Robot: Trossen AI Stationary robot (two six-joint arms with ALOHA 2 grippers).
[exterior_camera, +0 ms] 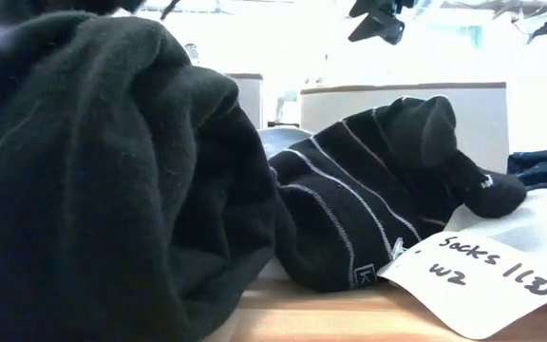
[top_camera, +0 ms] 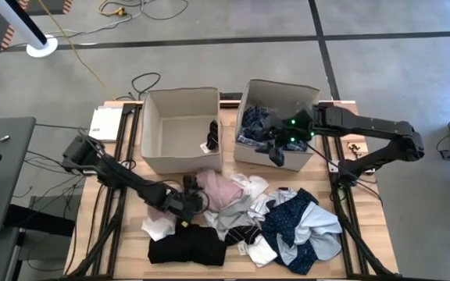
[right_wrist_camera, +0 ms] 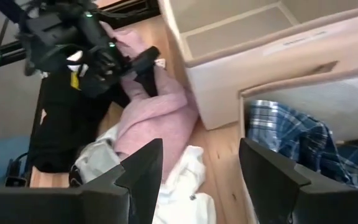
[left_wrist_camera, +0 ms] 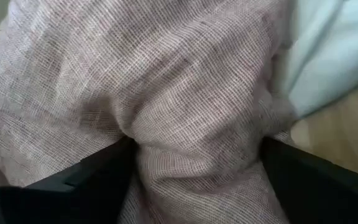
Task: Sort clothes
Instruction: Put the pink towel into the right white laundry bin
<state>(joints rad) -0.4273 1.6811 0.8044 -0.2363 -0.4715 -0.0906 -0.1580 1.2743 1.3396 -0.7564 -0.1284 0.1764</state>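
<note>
Looking down from the high view, the clothes are heaped along the lower middle of the table [top_camera: 92, 226]: pink garment [top_camera: 221, 190] in the centre, black garment [top_camera: 186, 246] lower left, white pieces [top_camera: 250, 191] around it, navy dotted garment [top_camera: 294, 220] lower right. Two beige boxes sit above the pile; the left box [top_camera: 180, 129] has one dark item inside, the right box [top_camera: 276, 123] holds blue plaid fabric [top_camera: 258, 125]. The left gripper [top_camera: 195, 195] is at the pink garment's left edge, the right gripper [top_camera: 278, 152] hangs over the right box's lower rim.

Low view: black fabric fills the left side, a striped black sock [exterior_camera: 368, 195] with a paper tag [exterior_camera: 482, 275] sits centre right.

Left wrist view: the fingers [left_wrist_camera: 73, 186] stand spread wide with pink cloth [left_wrist_camera: 185, 112] bunched between them, not pinched.

Right wrist view: the right fingers [right_wrist_camera: 135, 168] are apart, holding nothing, with pink and white cloth beyond them and plaid in the box.
</note>
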